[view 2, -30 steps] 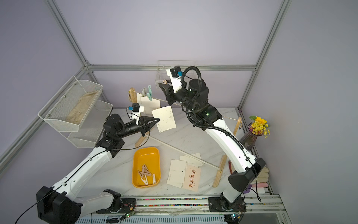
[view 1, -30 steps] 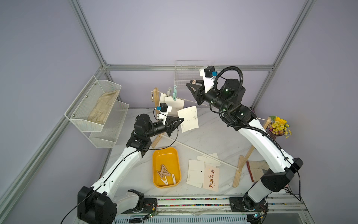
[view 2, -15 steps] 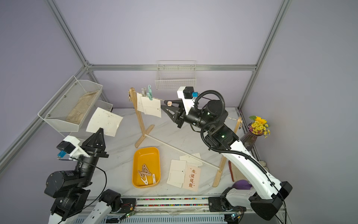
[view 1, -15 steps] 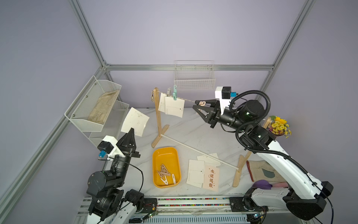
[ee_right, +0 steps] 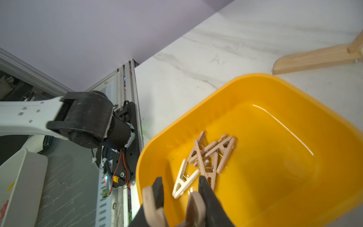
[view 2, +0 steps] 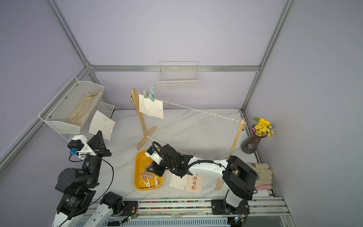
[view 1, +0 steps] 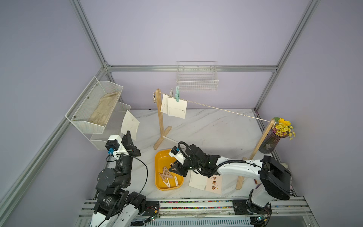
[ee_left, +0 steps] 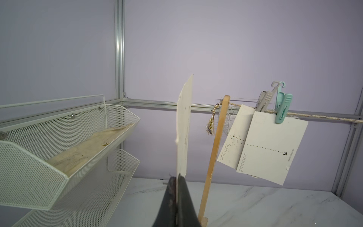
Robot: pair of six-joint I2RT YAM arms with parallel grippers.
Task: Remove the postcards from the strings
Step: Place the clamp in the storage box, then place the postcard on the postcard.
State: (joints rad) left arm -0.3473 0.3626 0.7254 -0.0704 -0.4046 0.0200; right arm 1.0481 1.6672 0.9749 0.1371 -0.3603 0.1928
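Note:
My left gripper [view 1: 128,135] is shut on the lower edge of a white postcard [view 1: 130,124], held upright in the air beside the mesh shelf; the wrist view shows the card [ee_left: 183,127] edge-on between the closed fingers [ee_left: 182,196]. Two more postcards [view 1: 176,108] hang at the left end of the string [view 1: 225,110] under a teal peg [view 1: 177,96] and a grey peg [view 1: 170,93]. My right gripper [view 1: 172,169] hovers low over the yellow tray [view 1: 159,157], its jaws a little apart with a tan clothes peg [ee_right: 194,206] between them. Several postcards [view 1: 198,179] lie on the table.
Several loose pegs [ee_right: 206,155] lie in the tray. Two wooden posts [view 1: 161,118] [view 1: 257,145] carry the string, joined by a white rod. A mesh shelf [view 1: 94,110] hangs at left, a wire basket [view 1: 196,80] on the back wall. A flower vase [view 1: 279,133] stands at right.
My left arm pulled a postcard off the string and back to the left. My right arm swung down from the string to the yellow tray with a peg, its jaws widening slightly.

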